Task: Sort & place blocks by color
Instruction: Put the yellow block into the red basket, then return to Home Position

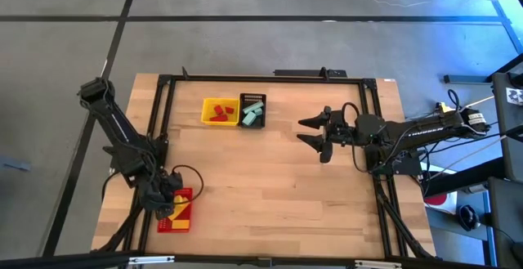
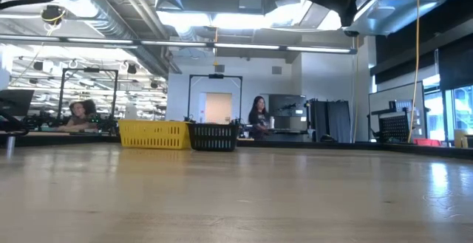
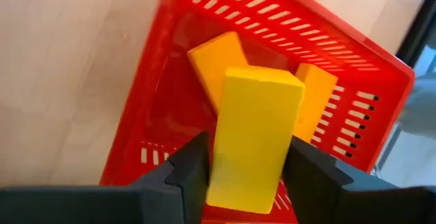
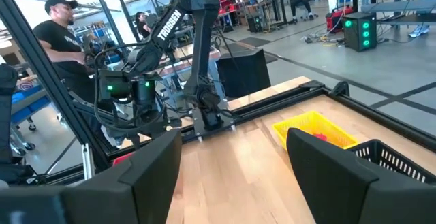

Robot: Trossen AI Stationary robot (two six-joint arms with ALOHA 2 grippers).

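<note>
My left gripper (image 3: 245,166) hangs over the red basket (image 1: 178,212) at the table's near left corner. A yellow block (image 3: 253,139) stands upright between my two fingers (image 3: 194,166). Whether the pads press it or have let go, I cannot tell: the block sits close between them, with little gap visible on either side. Two more yellow blocks (image 3: 216,64) lie inside the red basket beneath it, leaning against each other.

My right gripper (image 1: 320,135) hovers above bare wood on the table's right half, well apart from every basket, jaws spread wide and holding nothing.

At the far side of the table (image 1: 270,187), the yellow basket (image 1: 219,111) holds red blocks (image 1: 218,114). The black basket (image 1: 252,110) stands touching it on the right and holds pale teal blocks (image 1: 252,112).

In the low view, both of these baskets stand side by side at the table's far edge. People are visible in the room beyond.
</note>
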